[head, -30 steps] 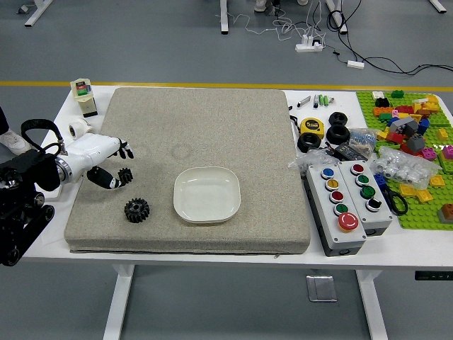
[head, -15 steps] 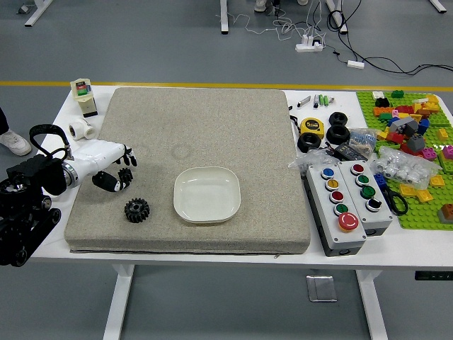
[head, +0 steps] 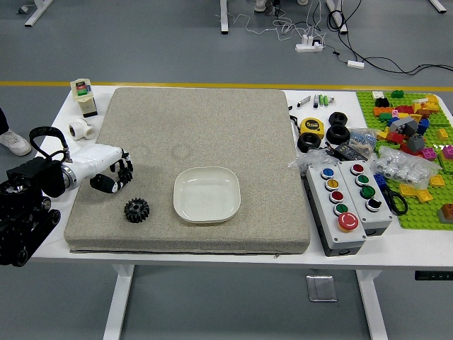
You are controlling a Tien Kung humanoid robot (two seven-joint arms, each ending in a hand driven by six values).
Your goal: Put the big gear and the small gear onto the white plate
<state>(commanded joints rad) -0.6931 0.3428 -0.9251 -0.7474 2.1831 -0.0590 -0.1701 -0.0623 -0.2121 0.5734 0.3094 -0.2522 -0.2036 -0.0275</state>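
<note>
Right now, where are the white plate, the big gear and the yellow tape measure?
White plate (head: 207,198): head view, its bare middle.
Big gear (head: 136,210): head view, middle of its face.
Yellow tape measure (head: 311,127): head view, middle of its case.

The big gear (head: 136,210) lies left of the plate (head: 207,195).

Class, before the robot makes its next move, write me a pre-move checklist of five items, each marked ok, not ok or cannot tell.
1. Left hand at the small gear, fingers closed around it: ok.
2. Grip firm enough to lift: cannot tell.
3. White plate upright, with nothing on it: ok.
4. Big gear lying apart from the hand, between it and the near edge of the mat: ok.
5. Both gears on the plate: not ok, neither is.
</note>
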